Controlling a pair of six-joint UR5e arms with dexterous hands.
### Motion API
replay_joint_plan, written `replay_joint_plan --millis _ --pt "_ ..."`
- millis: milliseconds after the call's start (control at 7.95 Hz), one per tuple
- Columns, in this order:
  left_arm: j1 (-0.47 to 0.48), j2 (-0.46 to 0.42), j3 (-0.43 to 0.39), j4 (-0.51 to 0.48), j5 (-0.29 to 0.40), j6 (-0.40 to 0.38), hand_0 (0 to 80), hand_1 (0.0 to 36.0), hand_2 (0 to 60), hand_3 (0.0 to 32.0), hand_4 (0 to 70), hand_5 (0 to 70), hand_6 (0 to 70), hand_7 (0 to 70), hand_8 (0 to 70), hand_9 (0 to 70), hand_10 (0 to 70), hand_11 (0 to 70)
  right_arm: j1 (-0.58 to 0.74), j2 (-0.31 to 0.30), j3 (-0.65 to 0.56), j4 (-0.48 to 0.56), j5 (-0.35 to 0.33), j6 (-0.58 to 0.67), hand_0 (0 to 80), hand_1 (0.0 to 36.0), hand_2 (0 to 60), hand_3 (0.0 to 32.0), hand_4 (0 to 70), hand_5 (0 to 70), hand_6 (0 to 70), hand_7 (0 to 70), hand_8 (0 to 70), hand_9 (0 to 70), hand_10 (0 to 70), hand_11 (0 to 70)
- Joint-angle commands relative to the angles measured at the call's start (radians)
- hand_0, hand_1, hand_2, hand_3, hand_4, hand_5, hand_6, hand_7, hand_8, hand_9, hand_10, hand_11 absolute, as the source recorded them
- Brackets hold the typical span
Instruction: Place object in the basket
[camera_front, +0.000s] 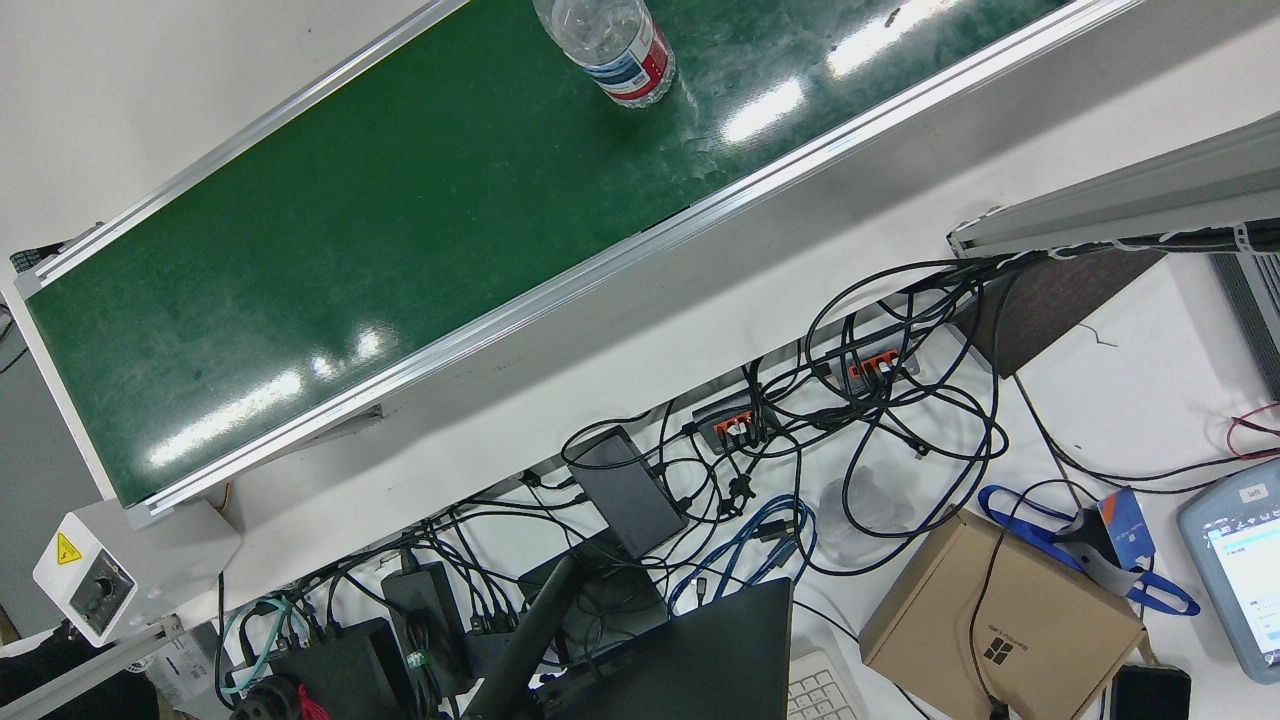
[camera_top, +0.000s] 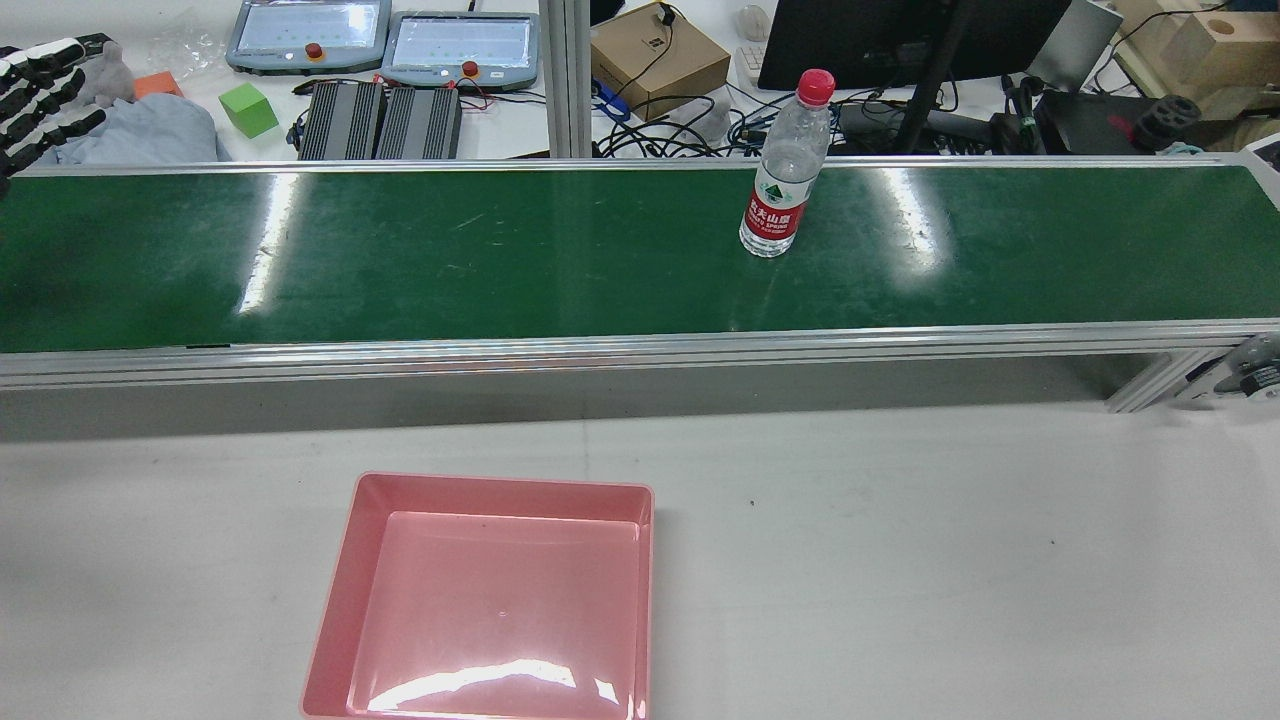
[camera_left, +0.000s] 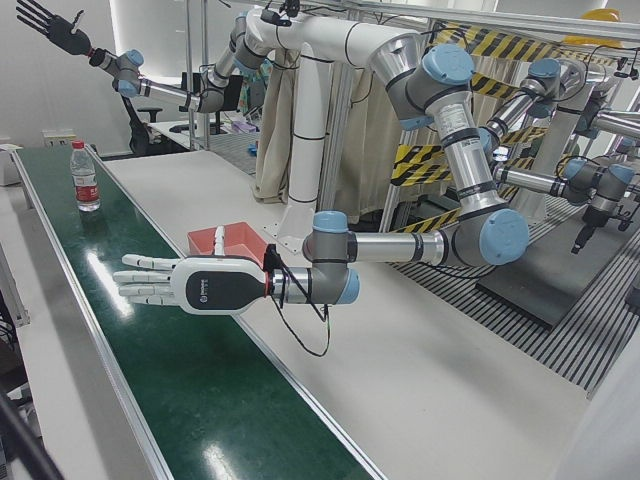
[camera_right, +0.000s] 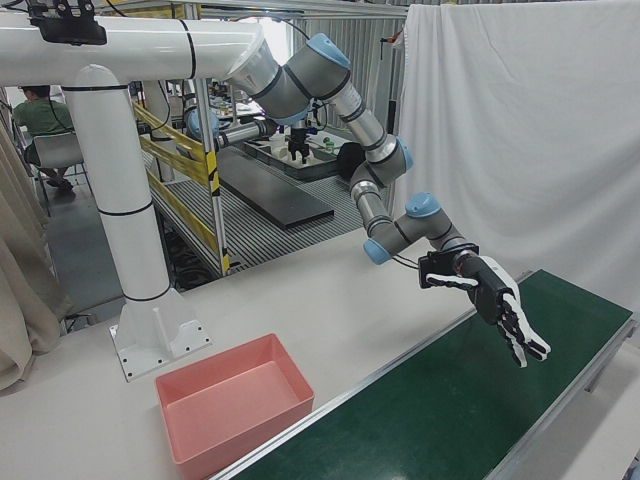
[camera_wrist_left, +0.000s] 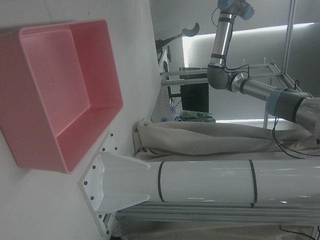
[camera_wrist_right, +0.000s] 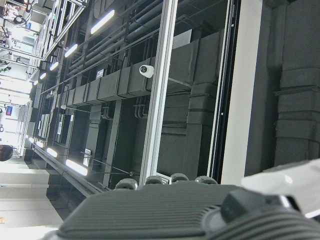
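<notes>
The robot's left hand (camera_left: 186, 285) hung flat over the green conveyor belt (camera_top: 450, 260), fingers stretched out straight and slightly apart, holding nothing. The right hand (camera_left: 45, 22) was lifted high at the far end of the station, fingers splayed and empty too.

The clear plastic water bottle with a red cap and red label (camera_top: 788, 175) stood upright on the belt about midway across its width, well apart from both hands. The shallow pink plastic rectangular basket (camera_top: 500, 482) sat empty on the white table (camera_top: 900, 550), on the robot's side of the belt and off toward its left.

To my eye the reach had not begun. A good grasp would come in from the side at label height, fingers wrapping round the body, not the narrow neck. The bottle looked nearly empty, so light and tippy; a nudge from a fingertip would likely topple it and send it rolling. Its thin ribbed wall would give under a hard squeeze, and the belt looked glossy and slick.
</notes>
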Motion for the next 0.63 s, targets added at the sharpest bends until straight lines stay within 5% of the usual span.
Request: replay_joint_plan --millis 0,503 --pt "0.001 0.0 0.001 0.0 -0.002 0.0 49.1 6.7 0.0 0.0 10.8 11.9 2.0 0.0 2.3 0.4 6.1 10.0 0.0 0.0 0.0 0.0 0.0 0.0 0.0 0.0 0.0 0.0 0.0 0.0 0.0 0.0 0.0 0.0 0.0 0.0" --pt "0.004 0.003 0.004 0.0 -0.005 0.011 49.3 6.8 0.0 0.0 10.8 11.4 2.1 0.0 2.2 0.3 6.4 10.4 0.0 0.0 0.0 0.0 0.0 0.0 0.0 0.0 0.0 0.0 0.0 0.0 0.0 0.0 0.0 0.0 0.0 0.0"
